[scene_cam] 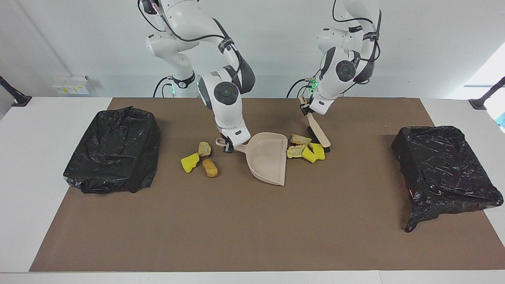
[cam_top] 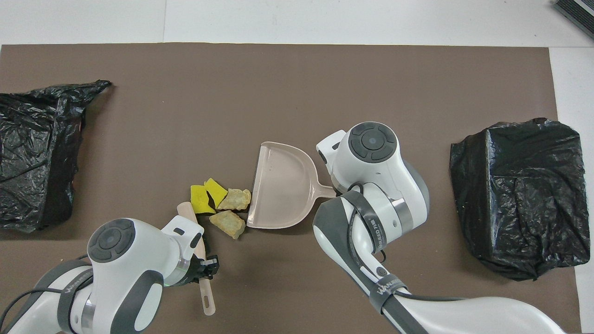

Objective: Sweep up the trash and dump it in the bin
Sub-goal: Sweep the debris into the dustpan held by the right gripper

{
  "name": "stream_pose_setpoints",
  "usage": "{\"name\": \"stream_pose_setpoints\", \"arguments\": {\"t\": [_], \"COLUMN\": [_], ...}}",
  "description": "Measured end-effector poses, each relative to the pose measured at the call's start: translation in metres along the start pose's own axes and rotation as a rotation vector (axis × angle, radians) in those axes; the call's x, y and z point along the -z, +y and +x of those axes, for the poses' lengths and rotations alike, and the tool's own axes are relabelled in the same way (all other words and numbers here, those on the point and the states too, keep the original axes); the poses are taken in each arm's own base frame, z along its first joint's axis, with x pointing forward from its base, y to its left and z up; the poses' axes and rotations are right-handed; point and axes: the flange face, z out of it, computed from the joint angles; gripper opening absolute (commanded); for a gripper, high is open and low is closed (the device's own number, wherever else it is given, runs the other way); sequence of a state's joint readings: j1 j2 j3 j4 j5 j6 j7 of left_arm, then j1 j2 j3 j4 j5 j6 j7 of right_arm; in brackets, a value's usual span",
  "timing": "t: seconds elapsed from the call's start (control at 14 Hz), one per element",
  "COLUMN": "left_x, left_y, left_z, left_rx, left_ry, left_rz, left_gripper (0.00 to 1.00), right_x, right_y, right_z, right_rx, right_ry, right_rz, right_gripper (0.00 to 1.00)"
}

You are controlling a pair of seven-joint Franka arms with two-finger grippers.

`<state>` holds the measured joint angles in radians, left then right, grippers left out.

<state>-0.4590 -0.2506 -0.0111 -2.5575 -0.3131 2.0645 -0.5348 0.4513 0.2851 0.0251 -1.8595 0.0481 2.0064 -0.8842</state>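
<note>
Overhead view: right arm's wrist hides right gripper (scene_cam: 228, 146) and the three chunks beside it; facing view shows it clenched on the dustpan (scene_cam: 269, 161) handle, mouth toward the left arm's end of the bench (scene_cam: 244, 232). Left gripper (scene_cam: 307, 111) grasps the brush (scene_cam: 318, 133), long axis roughly 11-to-5 o'clock in the facing view, bristles mostly hidden. Trash (scene_cam: 305, 150): four yellow and tan lumps between brush and dustpan lip; three more (scene_cam: 200, 159) at the handle end. Black-lined bins (scene_cam: 114, 150) at both ends.
</note>
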Motion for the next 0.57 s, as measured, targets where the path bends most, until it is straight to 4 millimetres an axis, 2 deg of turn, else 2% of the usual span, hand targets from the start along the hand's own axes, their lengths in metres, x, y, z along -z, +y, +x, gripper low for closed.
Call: {"name": "stream_pose_setpoints", "arguments": {"t": [0.14, 0.36, 0.43, 0.57], "left_x": [0.000, -0.004, -0.001, 0.021], "left_y": [0.020, 0.064, 0.080, 0.115], "left_z": [-0.006, -0.015, -0.010, 0.010], "left_rx": [-0.023, -0.067, -0.075, -0.081], "left_ry": [-0.004, 0.017, 0.026, 0.046], "left_rz": [-0.034, -0.096, -0.112, -0.159], "left_gripper": [0.00, 0.00, 0.00, 0.00], "right_x": [0.000, -0.001, -0.001, 0.000], "right_y": [0.000, 0.001, 0.002, 0.003], "right_z": [-0.001, -0.002, -0.003, -0.004], "right_rx": [-0.001, -0.003, -0.003, -0.004], "right_ry": [0.000, -0.003, -0.006, -0.007], "right_rz": [0.000, -0.001, -0.003, -0.005], "right_gripper": [0.00, 0.00, 0.00, 0.00]}}
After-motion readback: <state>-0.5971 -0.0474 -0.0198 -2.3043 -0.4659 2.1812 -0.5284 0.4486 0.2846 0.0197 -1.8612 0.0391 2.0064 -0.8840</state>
